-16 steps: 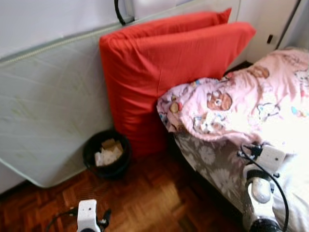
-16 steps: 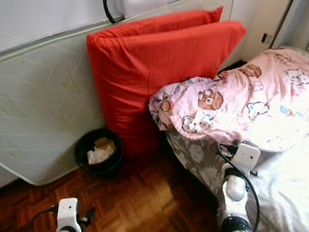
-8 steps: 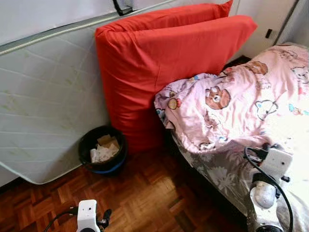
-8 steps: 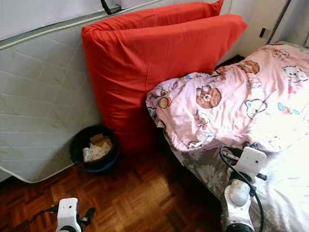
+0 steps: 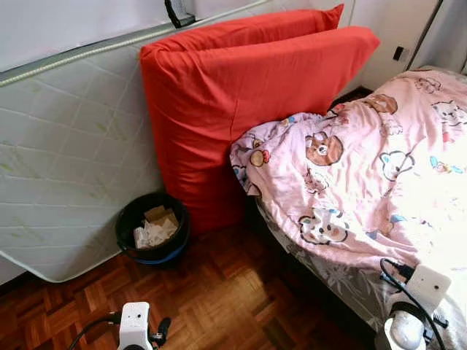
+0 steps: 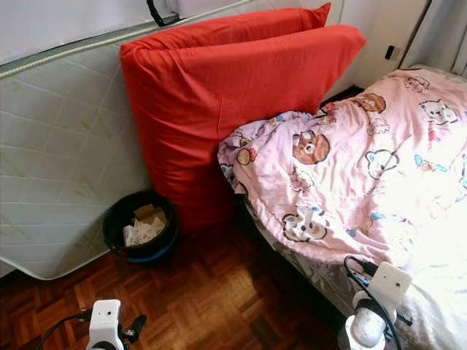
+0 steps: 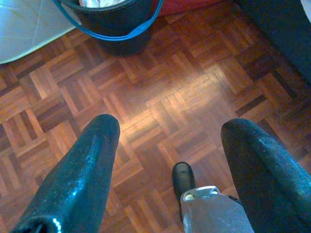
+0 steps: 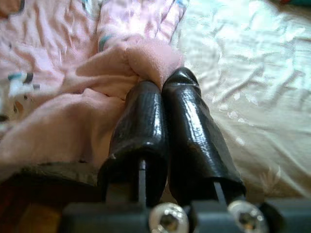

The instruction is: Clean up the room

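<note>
A pink blanket printed with cartoon bears and other animals lies rumpled across the bed, its lower edge hanging over the bed's near side above a grey floral sheet. The right end effector sits at that edge, low at the bed's near corner, with its two black fingers pressed together on a fold of the pink fleece (the pinched bit bulges just past the tips). Beside the fold, the pale cream sheet of the bed is bare and wrinkled.

The left end effector hangs over the wooden parquet floor, its fingers wide apart and holding nothing. In the left wrist view a black bucket with a blue handle stands on the floor ahead of it.

That bucket, holding crumpled paper and a scrap of cardboard, stands on the floor against a pale quilted mattress that leans on the wall. Just beside it, two thick red cushions lean upright against the same mattress, their lower right side touching the head end of the blanket. A dark wall socket shows on the white wall beyond the bed.
</note>
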You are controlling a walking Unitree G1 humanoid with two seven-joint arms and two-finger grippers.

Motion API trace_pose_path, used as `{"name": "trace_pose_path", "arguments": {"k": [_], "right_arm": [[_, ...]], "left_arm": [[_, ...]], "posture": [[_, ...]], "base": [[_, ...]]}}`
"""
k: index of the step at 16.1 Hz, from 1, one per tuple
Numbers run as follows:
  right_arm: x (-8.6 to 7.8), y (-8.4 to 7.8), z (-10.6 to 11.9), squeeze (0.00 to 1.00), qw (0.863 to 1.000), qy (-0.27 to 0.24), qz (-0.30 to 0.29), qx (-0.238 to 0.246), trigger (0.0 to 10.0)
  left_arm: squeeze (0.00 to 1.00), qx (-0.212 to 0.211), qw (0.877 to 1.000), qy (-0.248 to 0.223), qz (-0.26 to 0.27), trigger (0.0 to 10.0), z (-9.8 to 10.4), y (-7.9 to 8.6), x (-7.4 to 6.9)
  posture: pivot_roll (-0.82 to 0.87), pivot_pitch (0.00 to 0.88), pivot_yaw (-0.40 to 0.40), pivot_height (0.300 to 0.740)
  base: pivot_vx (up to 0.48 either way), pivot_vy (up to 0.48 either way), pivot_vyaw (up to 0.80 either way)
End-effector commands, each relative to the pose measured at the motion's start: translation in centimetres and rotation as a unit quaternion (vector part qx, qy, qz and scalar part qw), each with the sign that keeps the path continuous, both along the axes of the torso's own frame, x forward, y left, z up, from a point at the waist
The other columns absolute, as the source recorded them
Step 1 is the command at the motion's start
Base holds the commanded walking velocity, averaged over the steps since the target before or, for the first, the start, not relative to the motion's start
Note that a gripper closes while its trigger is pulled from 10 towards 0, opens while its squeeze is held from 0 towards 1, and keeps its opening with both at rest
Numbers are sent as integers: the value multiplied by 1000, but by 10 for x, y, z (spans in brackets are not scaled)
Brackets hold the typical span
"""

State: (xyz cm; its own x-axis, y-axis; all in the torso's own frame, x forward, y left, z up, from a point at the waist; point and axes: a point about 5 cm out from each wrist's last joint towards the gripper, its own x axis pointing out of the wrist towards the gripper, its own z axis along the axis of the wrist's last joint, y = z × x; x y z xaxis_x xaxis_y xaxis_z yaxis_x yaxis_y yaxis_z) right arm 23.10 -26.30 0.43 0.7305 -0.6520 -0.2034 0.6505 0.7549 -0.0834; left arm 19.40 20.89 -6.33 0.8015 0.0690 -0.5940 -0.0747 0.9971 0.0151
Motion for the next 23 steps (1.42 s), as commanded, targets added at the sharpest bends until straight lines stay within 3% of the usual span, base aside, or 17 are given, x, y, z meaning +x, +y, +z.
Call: {"name": "trace_pose_path", "arguments": {"k": [1,3,4,7,11,12,14,15,17,20,23], "right_arm": [[-7,8,-15,0,999,40,17,32,10000],[-9,12,-16,0,998,36,24,35,10000],[-7,11,-4,0,1000,-3,25,3,10000],[-8,11,20,0,995,-49,35,-75,10000],[-33,15,11,0,996,-21,38,-78,10000],[-37,14,6,0,997,-7,34,-72,10000],[-52,13,-17,0,997,70,7,-22,10000],[-55,20,-33,0,992,118,28,16,10000],[-59,24,-48,0,987,145,38,61,10000],[-63,27,-64,0,974,198,62,88,10000],[-63,26,-69,0,969,211,64,108,10000]], "left_arm": [[0,4,1000,22,3,10000,-6,2,-9],[0,5,1000,26,-3,10000,-7,0,-10],[0,5,1000,27,-2,10000,-7,1,-10],[0,7,1000,29,2,10000,-6,4,-10],[0,8,999,33,4,10000,-7,4,-11],[0,7,999,33,4,10000,-7,4,-12],[0,7,999,36,5,10000,-8,5,-12],[0,8,999,37,6,10000,-8,5,-12],[0,8,999,38,6,10000,-8,6,-12],[0,11,999,40,6,10000,-8,7,-13],[0,12,999,42,4,10000,-8,6,-13]], "posture": [[-33,73,51,740],[-28,74,50,740],[-34,76,49,740],[-36,77,44,740],[-41,79,38,740],[-41,79,38,740],[-42,77,37,740],[-44,78,37,740],[-39,76,37,740],[-41,76,39,740],[-40,75,41,740]], "base": [[0,0,0],[0,0,0],[0,0,0],[0,0,0],[0,0,0],[0,0,0],[0,0,0],[0,0,0],[0,0,0],[0,0,0],[0,0,0]]}}
